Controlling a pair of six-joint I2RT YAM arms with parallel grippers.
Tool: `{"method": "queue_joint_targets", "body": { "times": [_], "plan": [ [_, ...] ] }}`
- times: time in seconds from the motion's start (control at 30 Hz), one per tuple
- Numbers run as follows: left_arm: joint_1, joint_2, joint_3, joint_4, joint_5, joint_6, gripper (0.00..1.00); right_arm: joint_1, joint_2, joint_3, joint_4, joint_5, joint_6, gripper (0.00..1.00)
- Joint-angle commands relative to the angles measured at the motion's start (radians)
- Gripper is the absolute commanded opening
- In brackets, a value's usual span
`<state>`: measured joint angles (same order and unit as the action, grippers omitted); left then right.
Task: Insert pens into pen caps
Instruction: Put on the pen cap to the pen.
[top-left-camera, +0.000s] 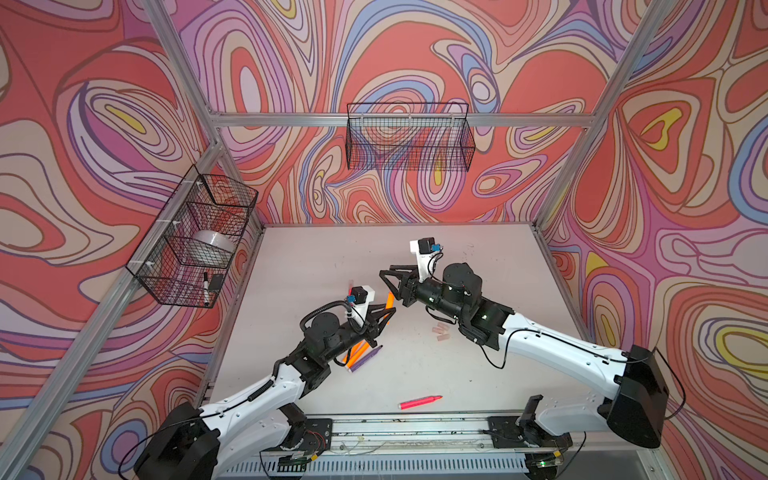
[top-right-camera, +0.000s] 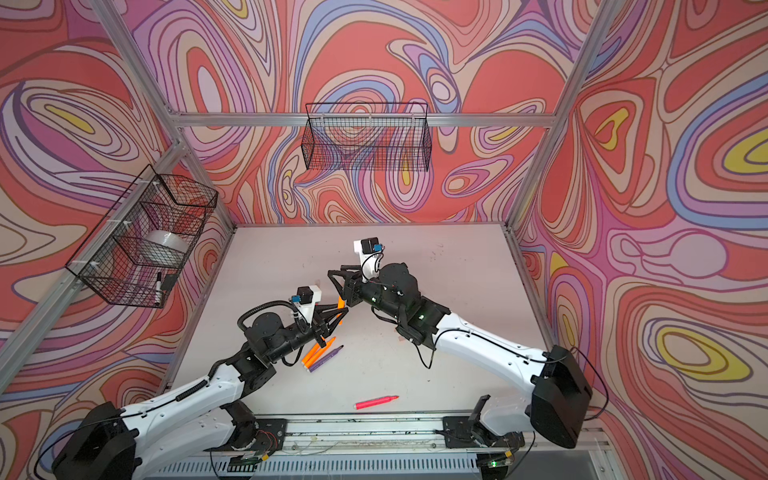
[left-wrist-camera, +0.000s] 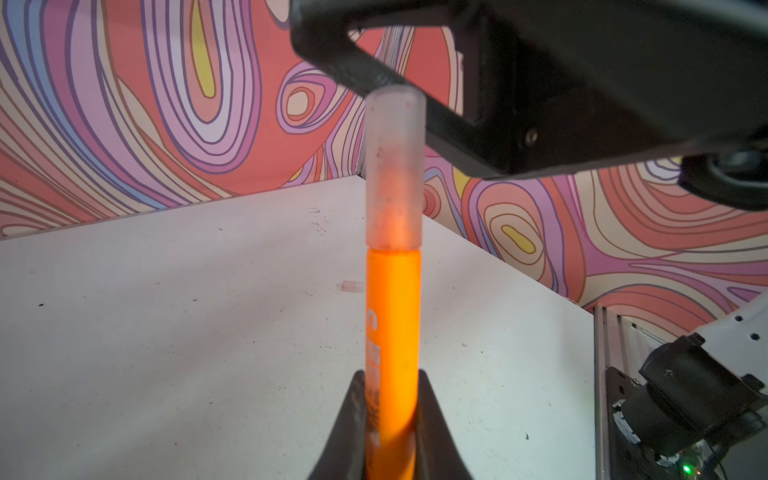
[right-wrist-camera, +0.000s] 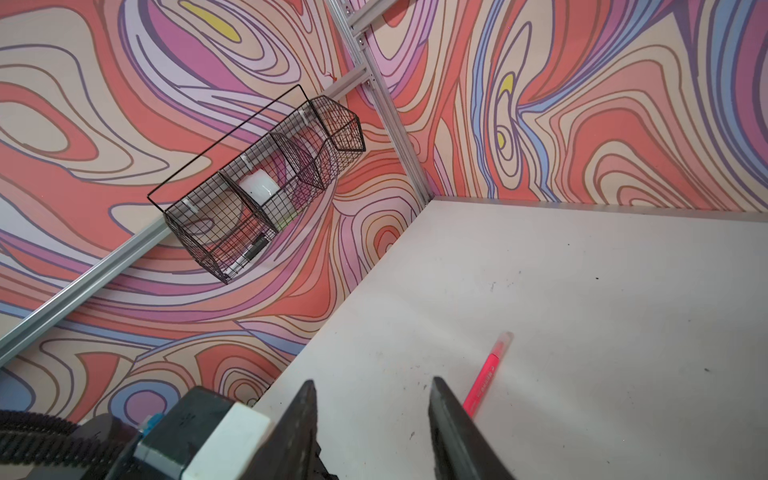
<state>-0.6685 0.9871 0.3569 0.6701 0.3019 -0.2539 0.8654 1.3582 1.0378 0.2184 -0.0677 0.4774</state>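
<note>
My left gripper (left-wrist-camera: 390, 374) is shut on a neon orange pen (left-wrist-camera: 392, 316), held up off the table. A whitish pen cap (left-wrist-camera: 395, 166) sits over its tip. In both top views this pen (top-left-camera: 390, 300) (top-right-camera: 341, 302) points at my right gripper (top-left-camera: 388, 282) (right-wrist-camera: 372, 381), which is open and empty, one finger (left-wrist-camera: 374, 70) right at the cap's closed end. Orange and purple pens (top-left-camera: 359, 355) lie under the left arm. A pink pen (top-left-camera: 419, 402) lies near the front. A capped pink pen (right-wrist-camera: 488, 374) lies beyond the right gripper. Loose pen caps (top-left-camera: 441, 332) rest under the right arm.
A wire basket (top-left-camera: 195, 245) on the left wall holds a white roll and a black-capped marker. Another wire basket (top-left-camera: 409, 137) hangs on the back wall. An aluminium rail (top-left-camera: 415, 428) runs along the table's front edge.
</note>
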Motion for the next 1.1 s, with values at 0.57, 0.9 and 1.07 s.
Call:
{"method": "queue_joint_targets", "body": {
  "times": [0.57, 0.9, 1.07],
  "plan": [
    [-0.003, 0.022, 0.033, -0.008, -0.058, 0.027, 0.0, 0.003, 0.024, -0.023, -0.043, -0.019, 0.044, 0.06],
    [-0.003, 0.071, 0.118, -0.042, -0.27, 0.091, 0.0, 0.069, 0.031, -0.122, -0.048, 0.105, 0.13, 0.0],
    [-0.003, 0.061, 0.199, -0.089, -0.369, 0.131, 0.0, 0.11, 0.049, -0.151, -0.088, 0.262, 0.181, 0.0]
  ]
}}
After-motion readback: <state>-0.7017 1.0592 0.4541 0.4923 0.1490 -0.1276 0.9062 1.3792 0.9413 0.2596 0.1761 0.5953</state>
